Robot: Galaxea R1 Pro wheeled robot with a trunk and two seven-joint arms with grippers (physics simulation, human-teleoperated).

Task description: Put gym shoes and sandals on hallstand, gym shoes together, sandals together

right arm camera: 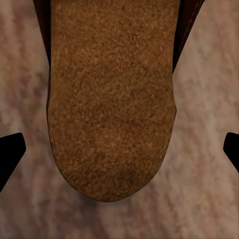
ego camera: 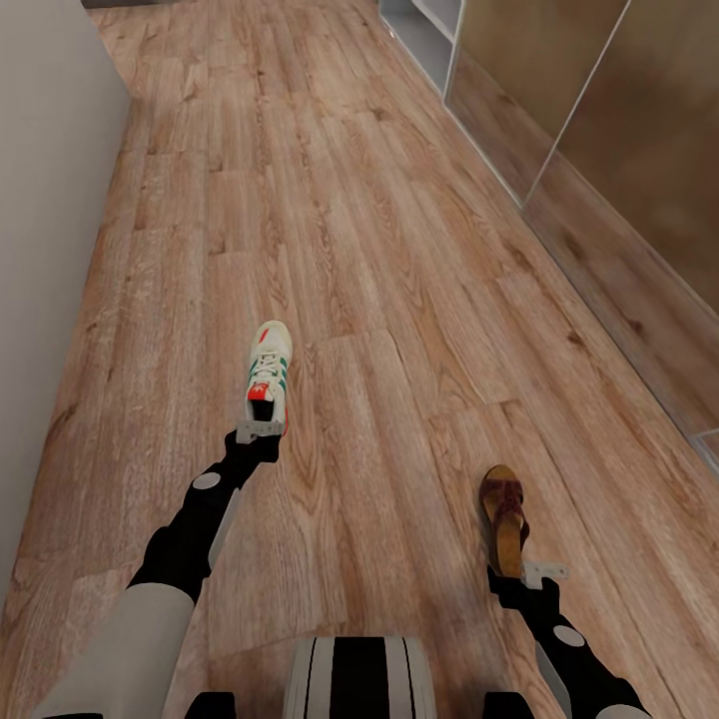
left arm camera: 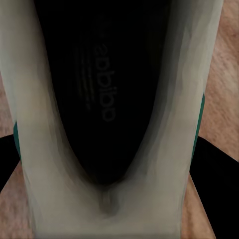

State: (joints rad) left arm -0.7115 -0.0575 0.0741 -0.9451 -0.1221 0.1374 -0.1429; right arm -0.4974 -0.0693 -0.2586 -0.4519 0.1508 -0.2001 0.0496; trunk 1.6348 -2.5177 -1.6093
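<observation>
Each shoe runs lengthwise toward 12 o'clock from its hand: the left gripper is clamped on the sneaker heel, while the right gripper stands spread at the sandal heel.

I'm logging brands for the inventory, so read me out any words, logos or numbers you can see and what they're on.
"adidas": printed on the dark insole of the gym shoe, seen in the left wrist view, faint but legible.
Smaller print beside it on the same insole: too blurred to read.
Sandal: no text visible.
</observation>
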